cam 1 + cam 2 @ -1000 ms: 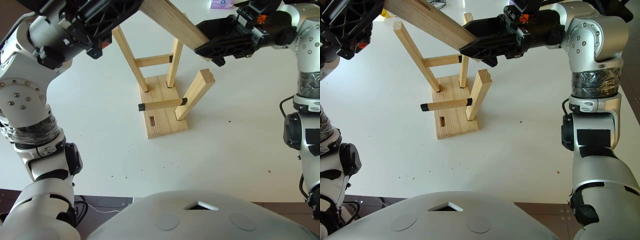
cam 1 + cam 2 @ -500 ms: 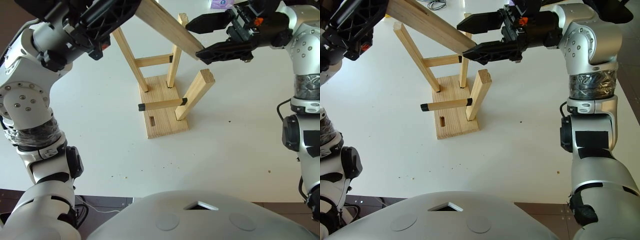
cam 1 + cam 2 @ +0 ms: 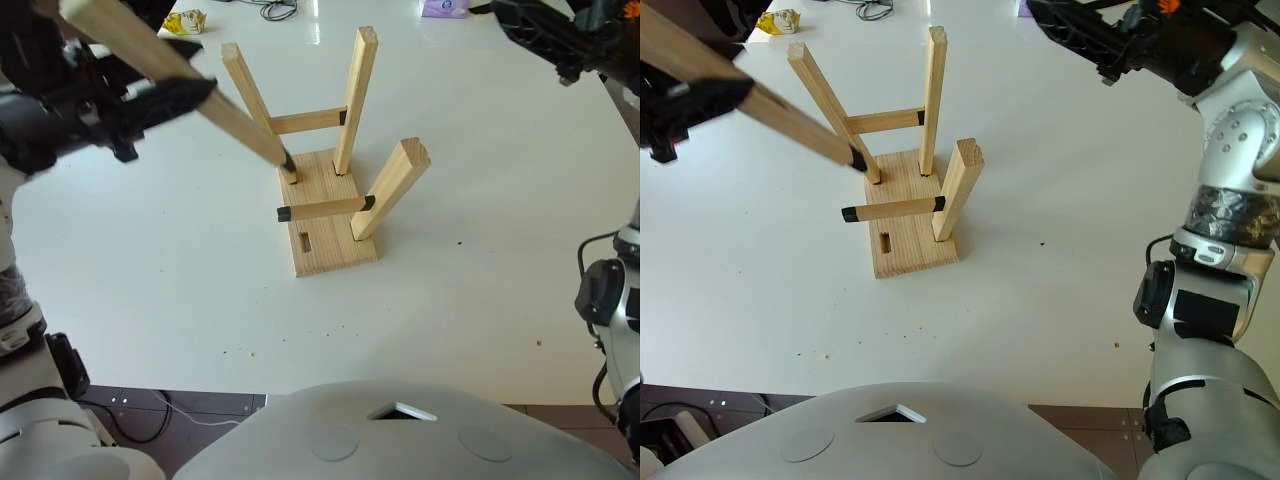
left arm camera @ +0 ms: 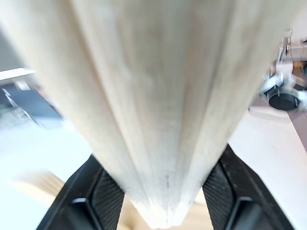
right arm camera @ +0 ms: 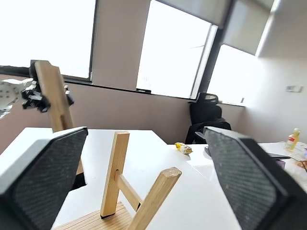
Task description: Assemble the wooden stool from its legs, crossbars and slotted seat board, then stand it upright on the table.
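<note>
The partly built stool lies upside down on its seat board. Three legs stand up from it: one far left, one far right and one near right. One crossbar joins the far pair, and another sticks out from the near leg. An empty slot shows in the board. My left gripper is shut on a loose leg, whose dark lower tip hangs in the air near the far left leg. My right gripper hangs open, high at the far right.
The white table has free room to the left, right and front of the stool. A yellow wrapper, cables and a purple packet lie along the far edge. Windows and an office chair are behind.
My right gripper opened, let go of the loose leg's end and drew back to the upper right. The left arm swung the leg left, and its tip now hangs in the air.
</note>
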`<action>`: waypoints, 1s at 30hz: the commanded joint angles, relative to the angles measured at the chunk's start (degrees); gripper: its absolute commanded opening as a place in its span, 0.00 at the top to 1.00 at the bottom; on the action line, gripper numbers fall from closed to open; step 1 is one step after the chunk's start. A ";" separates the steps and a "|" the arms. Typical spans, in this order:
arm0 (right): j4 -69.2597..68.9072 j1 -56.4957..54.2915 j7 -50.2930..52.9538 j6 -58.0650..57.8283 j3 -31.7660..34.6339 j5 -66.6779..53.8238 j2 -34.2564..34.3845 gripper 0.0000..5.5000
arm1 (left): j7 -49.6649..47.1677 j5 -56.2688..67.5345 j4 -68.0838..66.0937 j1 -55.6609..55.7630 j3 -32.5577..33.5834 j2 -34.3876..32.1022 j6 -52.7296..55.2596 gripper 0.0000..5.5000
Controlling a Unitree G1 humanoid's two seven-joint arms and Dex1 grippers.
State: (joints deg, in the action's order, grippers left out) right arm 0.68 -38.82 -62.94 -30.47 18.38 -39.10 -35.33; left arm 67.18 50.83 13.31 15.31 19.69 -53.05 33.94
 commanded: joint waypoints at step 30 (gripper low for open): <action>1.76 -2.98 4.73 -0.92 -3.04 -3.80 0.11 0.19 | -5.55 -10.66 10.70 -20.75 -9.80 12.74 -12.65 0.62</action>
State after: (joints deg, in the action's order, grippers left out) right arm 1.52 -39.82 -57.67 -31.86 15.88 -42.82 -35.19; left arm 62.44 42.80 23.46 -1.81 12.13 -41.01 20.68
